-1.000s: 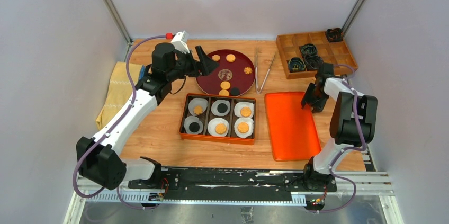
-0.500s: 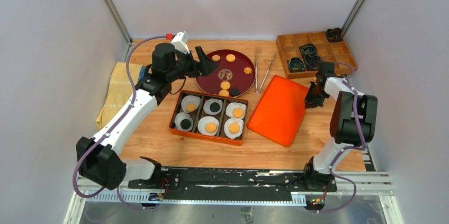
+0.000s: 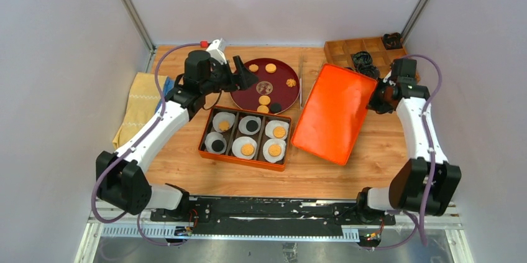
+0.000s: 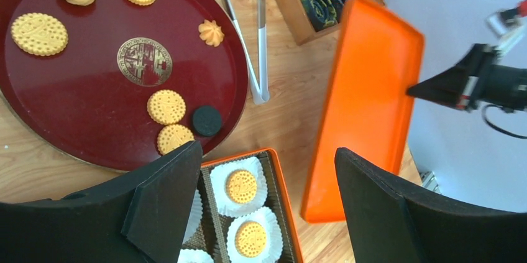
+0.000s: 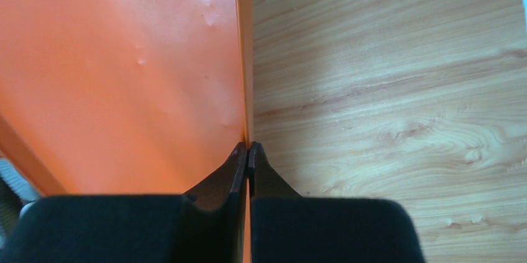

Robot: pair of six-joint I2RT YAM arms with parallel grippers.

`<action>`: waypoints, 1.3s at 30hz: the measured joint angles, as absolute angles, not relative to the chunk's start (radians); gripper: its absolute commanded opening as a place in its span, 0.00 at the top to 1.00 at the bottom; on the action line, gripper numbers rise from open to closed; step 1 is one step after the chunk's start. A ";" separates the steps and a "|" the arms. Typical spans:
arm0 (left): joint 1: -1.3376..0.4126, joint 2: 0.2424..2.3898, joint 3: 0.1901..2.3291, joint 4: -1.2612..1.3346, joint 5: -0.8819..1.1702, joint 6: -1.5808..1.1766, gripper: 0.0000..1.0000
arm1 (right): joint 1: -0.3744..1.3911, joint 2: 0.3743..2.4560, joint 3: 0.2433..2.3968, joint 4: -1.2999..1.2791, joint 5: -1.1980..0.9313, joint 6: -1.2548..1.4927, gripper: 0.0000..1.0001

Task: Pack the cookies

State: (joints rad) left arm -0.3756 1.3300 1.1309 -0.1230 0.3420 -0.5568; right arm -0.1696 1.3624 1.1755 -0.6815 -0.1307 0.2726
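Several cookies, tan, one black (image 4: 206, 120) and a knobbly orange-brown one (image 4: 211, 32), lie on a dark red round tray (image 3: 245, 96). An orange box (image 3: 204, 140) holds six white paper cups, each with a cookie, tan (image 4: 241, 186) or black. My left gripper (image 3: 245, 75) is open and empty, hovering over the tray's near-left rim; in the left wrist view (image 4: 266, 151) the box's corner lies between its fingers. My right gripper (image 3: 376, 98) is shut on the right rim of the orange lid (image 3: 329, 114), pinching the edge (image 5: 248, 146) and holding it steeply tilted, its left edge low beside the box.
Metal tongs (image 4: 258, 33) lie right of the red tray, partly behind the lid. A wooden compartment tray (image 3: 339, 51) with black coiled items stands at the back right. A yellow cloth (image 3: 140, 104) lies at the left edge. Walls enclose the table.
The lid, flat on the table a second ago, has been swung left and lifted by its right edge into a steep tilt. The box slid left. The left arm shifted slightly.
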 measured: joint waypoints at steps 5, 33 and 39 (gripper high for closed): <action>-0.376 1.383 1.104 -0.053 0.417 -0.564 0.12 | -0.168 1.253 1.242 -0.740 -0.183 0.265 1.00; -0.561 1.663 1.098 0.538 0.931 -0.733 0.59 | 0.032 1.480 1.451 -0.624 -0.531 0.328 1.00; -0.543 1.696 1.126 0.495 0.879 -0.812 0.89 | 0.068 1.502 1.476 -0.606 -0.499 0.321 0.99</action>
